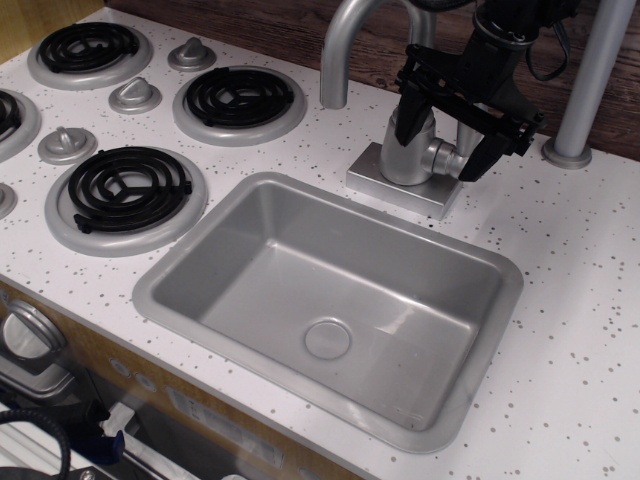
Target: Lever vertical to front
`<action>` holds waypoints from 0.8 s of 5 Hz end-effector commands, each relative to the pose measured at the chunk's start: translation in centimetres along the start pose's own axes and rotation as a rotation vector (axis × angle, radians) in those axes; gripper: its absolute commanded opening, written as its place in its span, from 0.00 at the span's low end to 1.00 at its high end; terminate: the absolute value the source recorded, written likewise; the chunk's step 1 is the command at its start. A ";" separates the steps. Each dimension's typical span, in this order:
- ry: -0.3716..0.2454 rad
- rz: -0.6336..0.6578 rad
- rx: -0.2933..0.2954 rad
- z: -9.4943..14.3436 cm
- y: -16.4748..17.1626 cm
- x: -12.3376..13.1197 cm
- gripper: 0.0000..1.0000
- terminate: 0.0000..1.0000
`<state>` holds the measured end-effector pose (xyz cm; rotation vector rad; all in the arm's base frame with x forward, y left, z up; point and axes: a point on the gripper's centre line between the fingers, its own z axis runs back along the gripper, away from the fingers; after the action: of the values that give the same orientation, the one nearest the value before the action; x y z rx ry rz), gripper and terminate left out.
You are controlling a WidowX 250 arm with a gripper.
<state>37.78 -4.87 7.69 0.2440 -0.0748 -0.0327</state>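
Note:
The faucet body [408, 155] stands on a square base behind the sink. A round pivot stub [443, 158] sticks out of its right side. The lever [466, 133] is a short grey rod that rises upright from the stub, partly hidden by the gripper. My black gripper [446, 138] comes down from the top right with its jaws wide apart. One finger [408, 120] is at the left of the faucet body and the other finger [484, 155] is just right of the lever. The fingers straddle the body and lever; I cannot tell whether they touch.
The curved silver spout [345, 50] rises left of the gripper. A grey post [590, 80] stands at the far right. The grey sink [200, 262] lies in front. Black burners [240, 98] and silver cone-shaped knobs [135, 95] are on the left.

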 end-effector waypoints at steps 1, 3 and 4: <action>0.000 0.000 0.000 0.0 0.0 0.0 1.00 0.00; -0.187 -0.003 0.013 1.1 -0.3 1.4 1.00 0.00; -0.256 -0.011 0.050 1.9 -0.5 2.2 1.00 0.00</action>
<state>39.42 -5.52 6.06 0.3177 -0.2372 -0.0945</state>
